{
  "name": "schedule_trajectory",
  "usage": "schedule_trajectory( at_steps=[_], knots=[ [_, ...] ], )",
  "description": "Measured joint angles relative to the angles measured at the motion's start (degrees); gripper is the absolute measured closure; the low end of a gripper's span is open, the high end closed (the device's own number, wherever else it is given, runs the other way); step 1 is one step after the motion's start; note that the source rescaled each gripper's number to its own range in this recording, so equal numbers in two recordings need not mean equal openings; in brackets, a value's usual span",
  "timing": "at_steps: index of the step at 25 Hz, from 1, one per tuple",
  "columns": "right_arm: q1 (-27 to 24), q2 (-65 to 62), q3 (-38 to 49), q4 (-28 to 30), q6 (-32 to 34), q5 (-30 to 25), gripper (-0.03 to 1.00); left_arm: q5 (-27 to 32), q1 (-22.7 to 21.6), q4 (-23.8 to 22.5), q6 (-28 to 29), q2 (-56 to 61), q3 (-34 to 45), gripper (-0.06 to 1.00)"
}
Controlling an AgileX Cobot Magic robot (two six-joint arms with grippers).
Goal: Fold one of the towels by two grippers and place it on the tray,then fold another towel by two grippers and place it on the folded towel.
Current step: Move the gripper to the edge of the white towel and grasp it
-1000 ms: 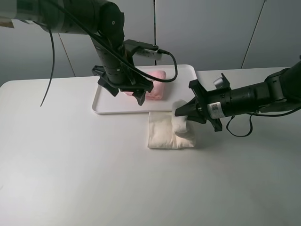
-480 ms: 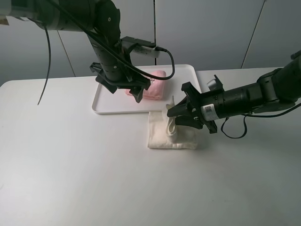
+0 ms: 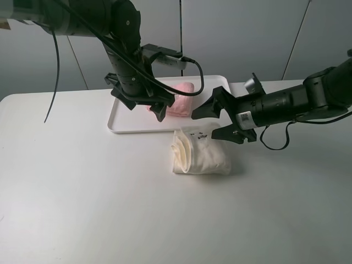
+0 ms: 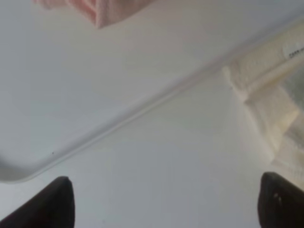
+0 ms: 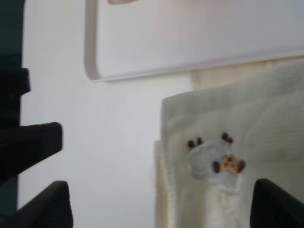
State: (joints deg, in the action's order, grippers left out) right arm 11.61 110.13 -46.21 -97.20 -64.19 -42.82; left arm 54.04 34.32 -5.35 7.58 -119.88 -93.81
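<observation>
Since a second ago, the right end effector (image 3: 217,118) has let go of the cream towel (image 3: 201,154) and pulled back, its jaws now spread and empty just above the towel's far edge. The flap it carried has dropped over, leaving the towel folded on the desk (image 3: 82,192), just in front of the tray (image 3: 124,125). The pink towel (image 3: 181,100) lies folded on the tray. The left end effector (image 3: 144,107) hangs released over the tray beside the pink towel. The cream towel's long axis runs left to right; the right arm looks nearer to it.
</observation>
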Motion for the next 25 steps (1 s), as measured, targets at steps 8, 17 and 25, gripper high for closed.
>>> schedule_trajectory(
  at_steps=[8,17,25],
  knots=[
    [0.0,-2.65,-0.25,16.99,13.1,9.27,0.15,0.23,0.0,0.0,-0.24,0.0,0.0,-0.04],
    [0.0,1.37,-2.47,27.85,20.79,8.02,0.32,0.38,0.0,0.0,-0.34,0.0,0.0,-0.04],
    [0.0,4.82,-5.81,29.02,22.17,6.88,0.34,1.32,0.0,0.0,-0.46,0.0,0.0,-0.04]
  ],
)
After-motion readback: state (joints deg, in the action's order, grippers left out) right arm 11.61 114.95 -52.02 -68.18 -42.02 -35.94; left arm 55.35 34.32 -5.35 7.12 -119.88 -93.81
